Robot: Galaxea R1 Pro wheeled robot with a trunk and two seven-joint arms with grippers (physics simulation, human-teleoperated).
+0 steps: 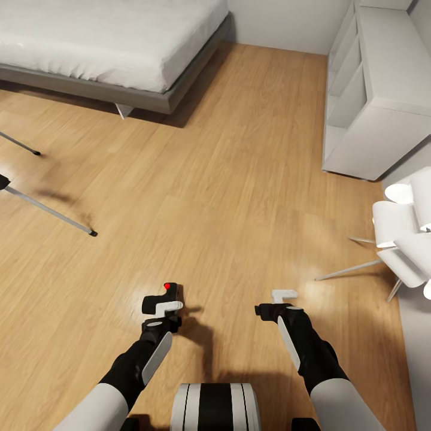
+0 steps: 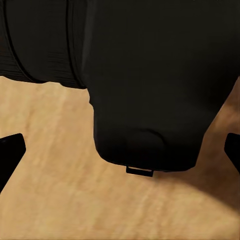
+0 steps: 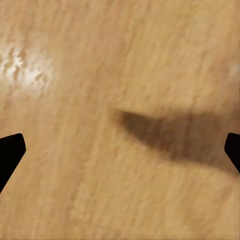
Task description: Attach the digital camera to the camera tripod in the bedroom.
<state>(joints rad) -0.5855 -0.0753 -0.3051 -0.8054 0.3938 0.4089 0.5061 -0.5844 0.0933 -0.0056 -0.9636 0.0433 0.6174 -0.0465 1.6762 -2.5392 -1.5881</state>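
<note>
A: Head view: what is the left gripper (image 1: 163, 306) over?

B: The camera (image 1: 166, 296), black, red button on top, lying on the wood floor (image 1: 239, 179), jaws not clamped on it. Two silver tripod (image 1: 51, 209) legs with black feet reach in at far left, well apart from the camera.

A: And the right gripper (image 1: 281, 302)?

B: It hangs over bare floor, nothing between its jaws; from here I cannot tell how wide they stand. A bed (image 1: 108, 48) lies at upper left, a white shelf (image 1: 374, 96) at upper right.

A: Left wrist view?

B: The camera (image 2: 150, 75) body and lens barrel loom close, on the floor (image 2: 60, 200).

A: Right wrist view?

B: Dark fingertips (image 3: 10, 152) sit at opposite edges, spread wide, over floor (image 3: 120, 60) with a shadow.
</note>
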